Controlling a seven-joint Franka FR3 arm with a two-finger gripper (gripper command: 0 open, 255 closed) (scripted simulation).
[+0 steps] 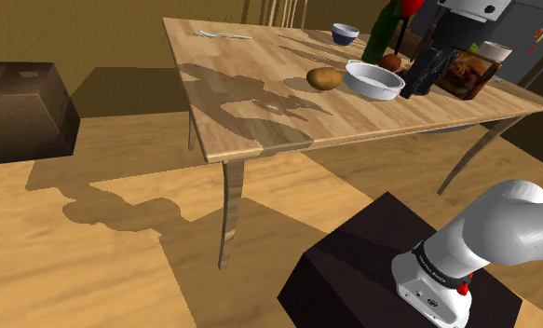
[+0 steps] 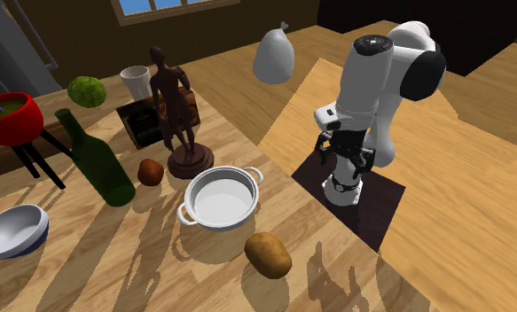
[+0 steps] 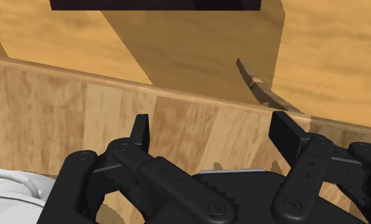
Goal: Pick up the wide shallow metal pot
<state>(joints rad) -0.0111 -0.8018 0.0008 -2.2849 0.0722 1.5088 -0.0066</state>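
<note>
I am watching the gripper (image 3: 210, 126) through the wrist view. Its two black fingers (image 3: 140, 130) are standing wide apart with nothing between them, only the wooden tabletop (image 1: 251, 88) showing in the gap. In the second exterior view the white arm (image 2: 376, 84) is folding down over the dark stand (image 2: 385, 199), and the gripper is hanging beside the table's near edge, well apart from everything on it.

The pot (image 2: 219, 197) is sitting upright on the tabletop, close to the edge that is facing the arm. It is looking pale grey-white to me, wide and low, with a small handle on each side and nothing inside it. The round base of a dark brown figurine (image 2: 177, 111) is standing just behind it, nearly touching its rim, and a potato (image 2: 268, 253) is lying near it on the other side, apart from it. A green bottle (image 2: 97, 161) is standing and a small brown round thing (image 2: 151, 171) is lying toward the second exterior view's left of the pot, and a grey bowl (image 2: 12, 230) is sitting farther out that way.
</note>
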